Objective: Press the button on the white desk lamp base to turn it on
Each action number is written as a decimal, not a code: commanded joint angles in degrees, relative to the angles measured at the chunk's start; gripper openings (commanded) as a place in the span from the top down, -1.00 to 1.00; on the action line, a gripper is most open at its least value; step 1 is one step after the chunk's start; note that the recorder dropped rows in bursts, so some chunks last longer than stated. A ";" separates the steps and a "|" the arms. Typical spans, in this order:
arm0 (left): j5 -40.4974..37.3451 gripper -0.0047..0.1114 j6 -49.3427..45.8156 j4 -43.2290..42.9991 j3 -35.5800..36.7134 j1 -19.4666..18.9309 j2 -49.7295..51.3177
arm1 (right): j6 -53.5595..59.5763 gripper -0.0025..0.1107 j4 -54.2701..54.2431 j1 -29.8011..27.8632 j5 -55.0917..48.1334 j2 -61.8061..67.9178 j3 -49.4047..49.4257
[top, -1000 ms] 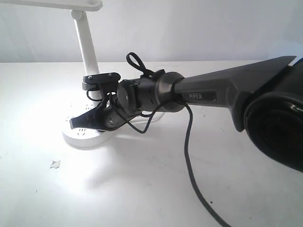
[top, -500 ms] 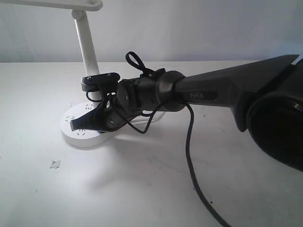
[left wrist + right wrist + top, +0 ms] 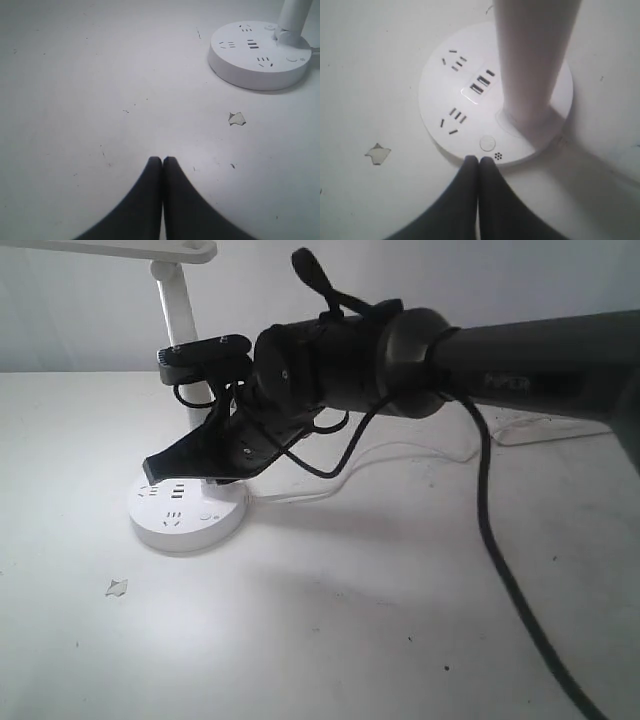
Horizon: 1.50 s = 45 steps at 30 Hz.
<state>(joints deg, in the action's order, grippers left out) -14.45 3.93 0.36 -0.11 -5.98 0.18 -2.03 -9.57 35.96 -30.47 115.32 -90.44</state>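
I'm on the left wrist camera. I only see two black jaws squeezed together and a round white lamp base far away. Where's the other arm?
Observer: In the exterior view, the right gripper hangs over the white desk lamp base.
Operator: Is it open like a crab claw?
Observer: No. The right wrist view shows its jaws shut tight.
Operator: Is it squishing the button?
Observer: It doesn't look like it. In the right wrist view the button sits uncovered just ahead of the jaws, and in the exterior view the gripper looks raised off the base.
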 commanded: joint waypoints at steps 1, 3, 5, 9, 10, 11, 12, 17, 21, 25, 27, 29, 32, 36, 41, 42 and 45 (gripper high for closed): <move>-0.10 0.92 0.07 0.13 0.11 0.47 -0.18 | 0.28 0.96 4.82 -0.07 -2.21 -5.72 3.02; -0.10 0.92 0.07 0.13 0.11 0.47 -0.18 | 0.28 0.96 5.62 -0.33 -2.21 -8.22 4.91; -0.10 0.92 0.07 0.13 0.11 0.47 -0.18 | 0.28 0.96 5.86 -0.72 -2.05 -11.18 7.38; -0.10 0.92 0.07 0.13 0.11 0.47 -0.18 | 0.28 0.96 7.13 -2.24 -1.10 -17.60 13.63; -0.10 0.92 0.07 0.13 0.11 0.47 -0.18 | 0.28 0.96 7.44 -2.69 -0.98 -18.97 15.50; -0.10 0.92 0.07 0.13 0.11 0.47 -0.18 | 0.28 0.96 7.70 -3.09 -0.98 -20.71 17.47; -0.10 0.92 0.07 0.13 0.11 0.47 -0.18 | 0.28 0.96 7.96 -3.63 -0.86 -22.39 19.44; -0.10 0.92 0.07 0.13 0.11 0.47 -0.18 | 0.51 0.96 7.96 -4.13 -1.34 -29.09 25.83; -0.10 0.92 0.07 0.13 0.11 0.47 -0.18 | 0.51 0.96 7.96 -4.01 -3.84 -31.65 26.58; -0.10 0.92 0.07 0.13 0.11 0.47 -0.18 | 0.37 0.96 7.96 -4.01 -3.71 -32.05 26.58; -0.10 0.92 0.07 0.13 0.11 0.47 -0.18 | 0.37 0.96 7.96 -4.01 -3.81 -31.91 26.58; -0.10 0.92 0.07 0.13 0.11 0.47 -0.18 | 0.37 0.96 7.96 -4.01 -3.81 -31.81 26.58; -0.10 0.92 0.07 0.13 0.11 0.47 -0.18 | 0.37 0.96 7.96 -4.01 -3.81 -31.81 26.58; -0.10 0.92 0.07 0.13 0.11 0.47 -0.18 | 0.55 0.96 9.17 -4.01 -4.79 -31.94 26.58; -0.10 0.92 0.07 0.13 0.11 0.47 -0.18 | 0.44 0.96 12.65 -4.01 -15.67 -32.93 26.48; -0.10 0.92 0.07 0.13 0.11 0.47 -0.18 | 0.24 0.96 13.65 -4.01 -18.50 -33.42 26.48; -0.10 0.92 0.07 0.13 0.11 0.47 -0.18 | 0.24 0.96 15.22 -4.01 -27.28 -36.05 26.58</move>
<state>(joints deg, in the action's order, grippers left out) -14.45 3.93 0.36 -0.11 -5.98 0.18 -2.03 3.72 32.13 -50.29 81.95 -64.21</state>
